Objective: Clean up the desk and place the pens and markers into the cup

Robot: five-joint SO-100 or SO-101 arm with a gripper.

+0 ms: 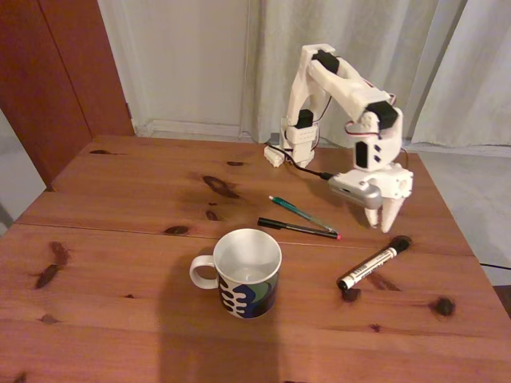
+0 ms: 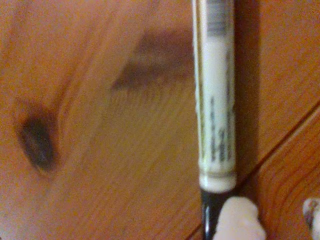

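Above the black cap of the marker (image 1: 372,266), the hand (image 1: 382,223) is held, fingers nearly together and gripping nothing; both pens (image 1: 302,220) are left on the bench (image 1: 120,319) behind the cup (image 1: 247,273)

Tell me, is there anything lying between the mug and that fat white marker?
No. In the fixed view the stretch of desk between the cup and the marker is bare wood; both pens lie farther back.

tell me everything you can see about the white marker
The white marker is a thick barrel with dark printing and a black cap, looks plastic, lying flat on the wooden desk, right of the cup in the fixed view. The pincer is just above its cap end; the wrist view shows a fingertip at the cap.
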